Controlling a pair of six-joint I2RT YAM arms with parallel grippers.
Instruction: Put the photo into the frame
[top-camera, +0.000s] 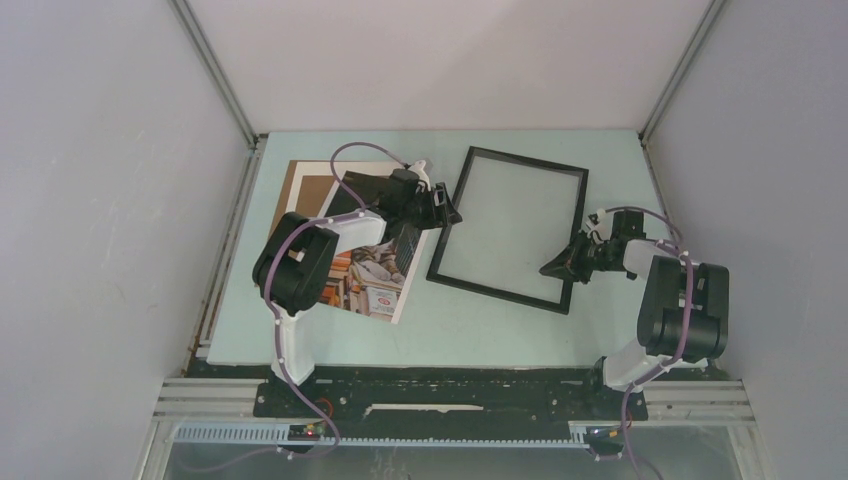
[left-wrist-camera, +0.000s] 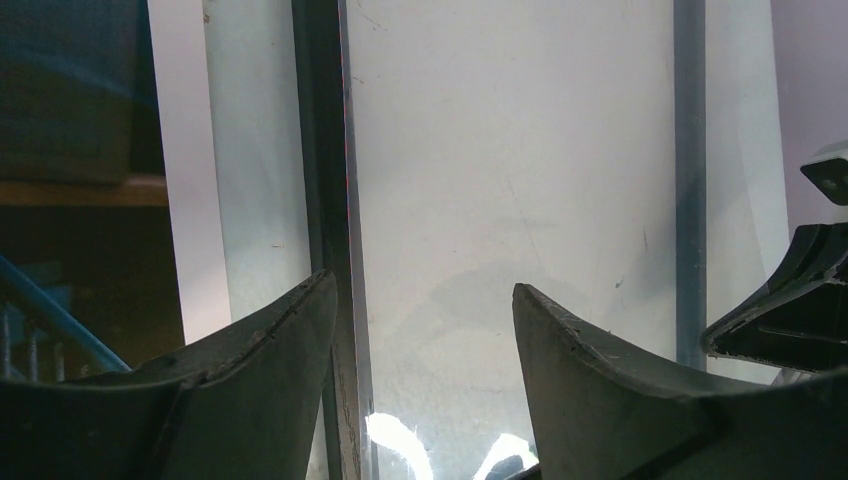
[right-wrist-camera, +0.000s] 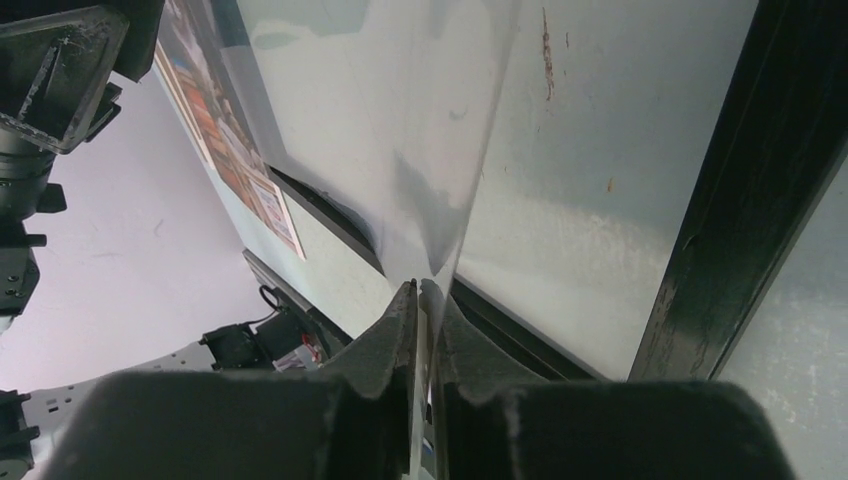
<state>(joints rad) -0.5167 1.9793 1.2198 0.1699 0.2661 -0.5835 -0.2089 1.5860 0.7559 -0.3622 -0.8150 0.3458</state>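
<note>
Early stage, by the look of it: the print is not in yet, so the whole insertion is left.

The desk (top-camera: 450, 340) is pale green and carries everything. The frame (top-camera: 526, 159) lies flat mid-desk, slightly skewed, with a thin black edge and a pale inside. No print shows in it. The brown board (top-camera: 298, 188) sits far left, with the photo's far end overlapping it.

The photo (top-camera: 378, 288) lies flat to the left of the frame, just beside its left edge and outside the opening. The left arm hides much of it. The visible part is glossy, dark toward the far end, with busy orange, red and white toward the near end. No curl is seen.

A thin clear sheet (right-wrist-camera: 400, 130) lifts off the frame opening near its near-right corner. Pane or film, cannot tell.

The right hand (right-wrist-camera: 425, 290) has its fingers nearly together, pinching that sheet's edge. The left hand (left-wrist-camera: 424, 290) has its fingers spread wide with nothing between them, and hovers over the frame's left edge.

Probably left to do: get the sheet clear, fetch the photo, lay it square in the opening.
</note>
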